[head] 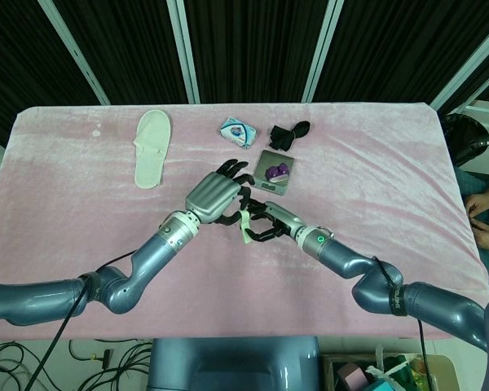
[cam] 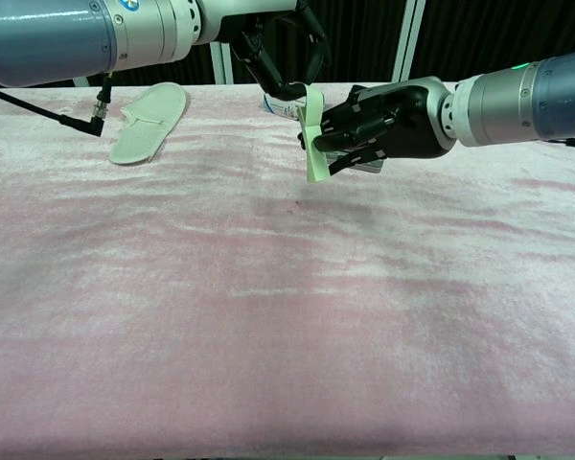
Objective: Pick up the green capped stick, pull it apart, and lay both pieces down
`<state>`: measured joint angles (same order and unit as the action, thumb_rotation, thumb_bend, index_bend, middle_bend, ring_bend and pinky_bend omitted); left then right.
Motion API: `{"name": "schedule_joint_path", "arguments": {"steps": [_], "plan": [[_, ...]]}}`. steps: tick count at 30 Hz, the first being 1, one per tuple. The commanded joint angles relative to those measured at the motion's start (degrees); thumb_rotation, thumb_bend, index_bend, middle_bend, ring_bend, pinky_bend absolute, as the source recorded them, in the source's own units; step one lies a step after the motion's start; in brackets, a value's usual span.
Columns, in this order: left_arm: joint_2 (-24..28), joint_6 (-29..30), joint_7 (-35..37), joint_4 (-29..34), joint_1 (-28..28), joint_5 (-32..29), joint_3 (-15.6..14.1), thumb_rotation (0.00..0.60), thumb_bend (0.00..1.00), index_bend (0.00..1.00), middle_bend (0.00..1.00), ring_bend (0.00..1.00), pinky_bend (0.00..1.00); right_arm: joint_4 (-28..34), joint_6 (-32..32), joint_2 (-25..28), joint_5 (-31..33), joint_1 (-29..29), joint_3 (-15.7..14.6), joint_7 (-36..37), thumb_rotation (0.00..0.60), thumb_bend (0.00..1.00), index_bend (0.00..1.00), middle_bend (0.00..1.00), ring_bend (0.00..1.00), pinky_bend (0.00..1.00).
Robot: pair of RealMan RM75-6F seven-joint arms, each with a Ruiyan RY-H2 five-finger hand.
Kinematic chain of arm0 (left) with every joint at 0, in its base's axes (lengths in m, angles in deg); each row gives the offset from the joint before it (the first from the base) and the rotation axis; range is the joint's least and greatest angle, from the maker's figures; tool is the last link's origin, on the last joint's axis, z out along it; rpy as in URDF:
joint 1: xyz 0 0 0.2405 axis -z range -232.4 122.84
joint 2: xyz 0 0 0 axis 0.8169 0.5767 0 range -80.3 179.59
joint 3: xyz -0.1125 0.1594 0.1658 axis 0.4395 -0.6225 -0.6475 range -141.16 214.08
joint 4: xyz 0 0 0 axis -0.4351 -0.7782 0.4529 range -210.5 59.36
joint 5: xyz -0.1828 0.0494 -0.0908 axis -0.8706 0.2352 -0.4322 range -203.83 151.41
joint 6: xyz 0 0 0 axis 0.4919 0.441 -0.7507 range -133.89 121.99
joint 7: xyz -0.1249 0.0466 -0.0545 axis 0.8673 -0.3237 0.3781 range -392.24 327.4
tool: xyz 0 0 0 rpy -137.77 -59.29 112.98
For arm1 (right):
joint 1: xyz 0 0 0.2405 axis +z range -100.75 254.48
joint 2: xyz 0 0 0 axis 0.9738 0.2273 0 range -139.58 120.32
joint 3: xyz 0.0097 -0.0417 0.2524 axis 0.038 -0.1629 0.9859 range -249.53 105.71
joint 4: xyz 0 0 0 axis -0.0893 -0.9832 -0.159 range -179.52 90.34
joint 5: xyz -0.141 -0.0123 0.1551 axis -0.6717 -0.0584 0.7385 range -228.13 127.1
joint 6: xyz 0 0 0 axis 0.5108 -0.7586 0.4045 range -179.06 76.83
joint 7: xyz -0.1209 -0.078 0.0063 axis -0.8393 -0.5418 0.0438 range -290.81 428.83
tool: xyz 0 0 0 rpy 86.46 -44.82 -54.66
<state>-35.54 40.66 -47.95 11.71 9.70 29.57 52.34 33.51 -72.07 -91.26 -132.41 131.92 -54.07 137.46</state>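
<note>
The green capped stick (cam: pixel 315 161) is a pale green bar hanging tilted above the pink table (cam: pixel 268 316), at mid-table in the head view (head: pixel 244 227). My left hand (head: pixel 215 195) pinches its top end from above, its fingertips (cam: pixel 286 69) dark around the cap. My right hand (cam: pixel 388 125) comes in from the right, and its fingers (cam: pixel 341 134) curl around the middle of the stick. The lower end sticks out below them. In the head view my right hand (head: pixel 266 221) sits right against the left one.
A white slipper (head: pixel 151 147) lies at the back left. A blue-and-white packet (head: pixel 238 132), a black bundle (head: pixel 288 133) and a grey tray with a purple object (head: pixel 275 173) sit behind the hands. A person's hands (head: pixel 485 213) show at the right edge.
</note>
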Motion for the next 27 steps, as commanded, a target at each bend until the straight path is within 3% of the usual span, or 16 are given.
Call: {"name": "schedule_joint_path", "arguments": {"steps": [1, 12, 27], "plan": [[0.0, 0.0, -0.1, 0.1, 0.1, -0.1, -0.1, 0.6, 0.45, 0.68, 0.25, 0.0, 0.0, 0.1, -0.3, 0.0, -0.2, 0.2, -0.3, 0.3, 0.6, 0.46, 0.54, 0.0, 0.01, 0.13], [0.8, 0.2, 0.3, 0.9, -0.2, 0.3, -0.3, 0.6, 0.45, 0.68, 0.25, 0.0, 0.0, -0.4, -1.6, 0.6, -0.9, 0.3, -2.2, 2.0, 0.6, 0.51, 0.62, 0.0, 0.01, 0.13], [6.4, 2.1, 2.7, 4.0, -3.0, 1.7, 0.1, 0.6, 0.45, 0.68, 0.25, 0.0, 0.0, -3.4, -3.8, 3.5, -4.2, -2.3, -8.4, 3.1, 0.6, 0.51, 0.66, 0.0, 0.0, 0.13]]}}
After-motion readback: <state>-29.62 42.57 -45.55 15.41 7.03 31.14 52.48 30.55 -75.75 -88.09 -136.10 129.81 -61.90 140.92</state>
